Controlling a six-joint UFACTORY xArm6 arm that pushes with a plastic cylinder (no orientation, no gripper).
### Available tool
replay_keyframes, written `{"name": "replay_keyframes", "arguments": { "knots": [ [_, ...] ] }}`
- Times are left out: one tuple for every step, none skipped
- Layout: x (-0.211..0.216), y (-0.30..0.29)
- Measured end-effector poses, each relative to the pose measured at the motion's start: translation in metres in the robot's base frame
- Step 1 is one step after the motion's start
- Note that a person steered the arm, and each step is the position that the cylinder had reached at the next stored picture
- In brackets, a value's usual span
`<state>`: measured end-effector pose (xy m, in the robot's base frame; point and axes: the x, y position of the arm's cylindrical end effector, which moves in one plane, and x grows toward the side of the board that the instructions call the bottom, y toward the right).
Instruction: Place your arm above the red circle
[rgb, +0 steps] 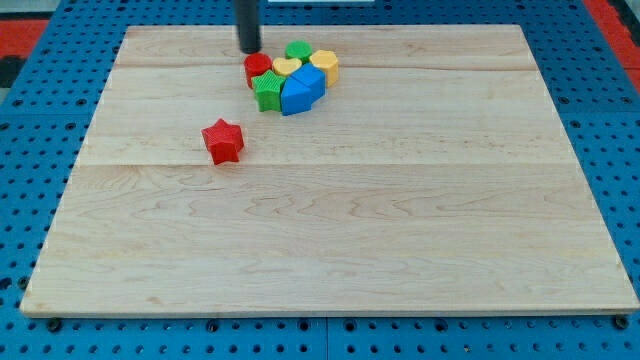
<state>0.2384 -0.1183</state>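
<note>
The red circle (257, 68) stands at the left end of a tight cluster of blocks near the view's top. My tip (249, 49) is just above and slightly left of it in the view, close to its far edge; I cannot tell whether they touch. The cluster also holds a green star (267, 91), a yellow heart (286, 67), a green block (298, 50), a yellow block (325, 65) and two blue blocks (303, 90) side by side.
A red star (223, 140) lies alone, below and left of the cluster. All blocks rest on a wooden board (330, 220), which sits on a blue pegboard (30, 150).
</note>
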Motion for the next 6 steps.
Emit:
{"name": "replay_keyframes", "arguments": {
  "knots": [
    [0.003,0.013],
    [0.003,0.044],
    [0.011,0.037],
    [0.011,0.036],
    [0.011,0.032],
    [0.011,0.031]
  ]
}}
